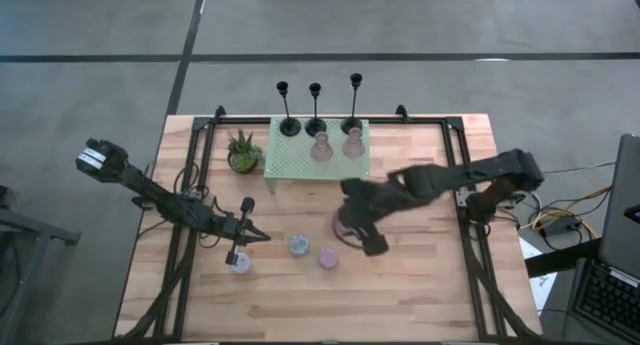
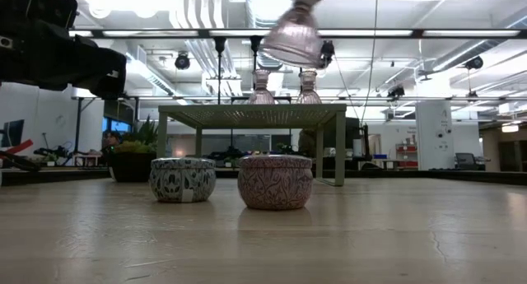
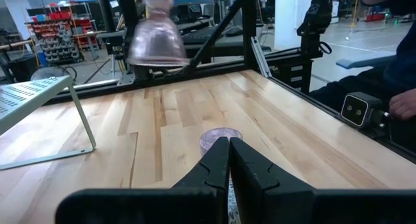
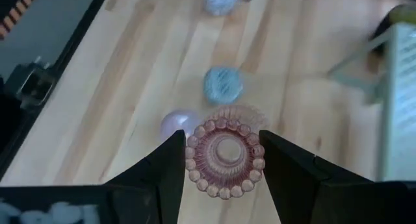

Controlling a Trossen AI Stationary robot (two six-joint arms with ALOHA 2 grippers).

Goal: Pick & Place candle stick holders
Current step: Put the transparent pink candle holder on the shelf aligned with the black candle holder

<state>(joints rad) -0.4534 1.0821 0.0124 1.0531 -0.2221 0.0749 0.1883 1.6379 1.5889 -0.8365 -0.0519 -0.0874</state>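
My right gripper (image 1: 352,223) is shut on a pink glass bell-shaped holder (image 2: 294,35) and holds it in the air over the middle of the table. My left gripper (image 1: 262,237) is shut and empty, well above the table at the left. It is beside a lavender cup (image 1: 240,263) and points toward a pink cup (image 3: 220,138). A pale blue cup (image 1: 299,246) and the pink cup (image 1: 328,257) stand on the table. Two more pink glass holders (image 1: 320,146) (image 1: 353,142) stand on the mint-green shelf (image 1: 300,165). Three black candlesticks (image 1: 315,123) stand in a row at its far edge. My right gripper pinches the holder's beaded round end (image 4: 224,154) between its two fingers (image 4: 170,169), one on each side. The fingers come from above, slanting down. The holder hangs below them with its wide flared end (image 2: 292,49) down, slightly tilted, lifted clear of the table.
A small potted plant (image 1: 243,152) stands left of the shelf. Black rails (image 1: 190,225) run along the table's left and right sides. A person's hand (image 3: 403,106) shows beyond the near edge. Bare wood (image 1: 300,305) lies toward the near edge.
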